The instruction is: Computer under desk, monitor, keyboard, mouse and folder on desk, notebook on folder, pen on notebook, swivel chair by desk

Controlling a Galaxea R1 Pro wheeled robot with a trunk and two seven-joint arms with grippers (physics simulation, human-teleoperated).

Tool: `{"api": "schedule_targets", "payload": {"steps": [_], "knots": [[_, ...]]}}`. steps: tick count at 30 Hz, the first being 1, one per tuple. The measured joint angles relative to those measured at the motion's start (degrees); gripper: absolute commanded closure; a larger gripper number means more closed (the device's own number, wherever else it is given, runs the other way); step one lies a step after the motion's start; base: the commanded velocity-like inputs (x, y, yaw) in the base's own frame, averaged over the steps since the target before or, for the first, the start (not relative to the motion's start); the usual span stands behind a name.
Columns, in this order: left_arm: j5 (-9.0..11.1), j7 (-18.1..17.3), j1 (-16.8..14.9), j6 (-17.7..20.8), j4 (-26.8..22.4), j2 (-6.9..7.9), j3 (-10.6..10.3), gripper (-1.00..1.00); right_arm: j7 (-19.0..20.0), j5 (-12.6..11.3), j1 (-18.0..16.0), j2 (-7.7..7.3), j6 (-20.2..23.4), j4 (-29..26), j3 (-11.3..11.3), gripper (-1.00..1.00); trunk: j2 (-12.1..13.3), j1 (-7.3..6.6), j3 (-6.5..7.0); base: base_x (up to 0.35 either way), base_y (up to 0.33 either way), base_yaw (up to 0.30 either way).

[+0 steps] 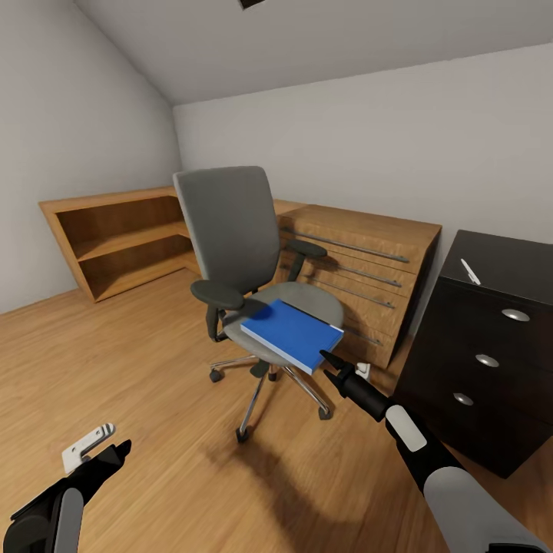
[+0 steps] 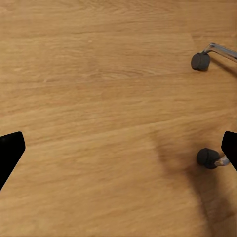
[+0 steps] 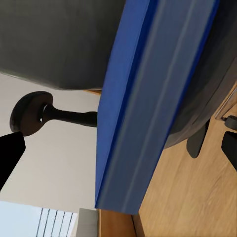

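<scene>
The grey swivel chair [image 1: 230, 230] stands mid-room on the wood floor. A bright blue folder [image 1: 292, 332] lies flat on its seat, one corner jutting over the front edge. My right gripper [image 1: 329, 367] is open, its tips just short of that near corner. In the right wrist view the folder's edge [image 3: 148, 98] runs between the spread fingertips [image 3: 10, 158] on top of the seat [image 3: 59, 44]. A white pen [image 1: 470, 271] lies on the black desk top [image 1: 511, 257] at right. My left gripper [image 1: 104, 455] hangs low over the floor, open and holding nothing.
A light-wood drawer cabinet [image 1: 376, 261] stands behind the chair, a low open shelf [image 1: 123, 238] against the left wall. The desk's black drawer unit [image 1: 484, 361] is close to my right arm. Chair casters [image 2: 200, 60] [image 2: 208, 158] rest on the floor near my left gripper [image 2: 118, 153].
</scene>
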Motion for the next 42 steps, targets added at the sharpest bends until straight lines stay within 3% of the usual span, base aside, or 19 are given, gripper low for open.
{"api": "schedule_targets", "payload": {"steps": [15, 17, 24, 42], "knots": [[0.0, 0.1, 0.0, -0.1, -0.2, -0.01, 0.2, -1.00, -1.5, 0.0, 0.0, 0.01, -0.1, 0.1, -0.2, -1.00, 0.0, 0.00, 0.00, 0.045, 0.000, 0.000], [0.0, 0.1, 0.0, -0.1, -0.2, 0.00, 0.2, -1.00, -3.0, 0.0, 0.0, 0.00, -0.1, 0.1, -1.9, -1.00, 0.0, 0.00, 0.00, 0.003, 0.000, 0.000], [0.0, 0.1, 0.0, 0.0, -0.2, 0.00, 0.2, -1.00, -3.4, 0.0, 0.0, 0.05, -0.1, 0.1, -2.7, -1.00, 0.0, 0.00, 0.00, 0.001, 0.000, 0.000], [0.0, -0.3, 0.0, -0.1, -0.3, 0.00, 0.3, -1.00, -3.5, 0.0, 0.0, 0.08, 0.0, 0.1, -2.8, -1.00, 0.0, -0.01, 0.00, 0.014, 0.008, 0.000]]}}
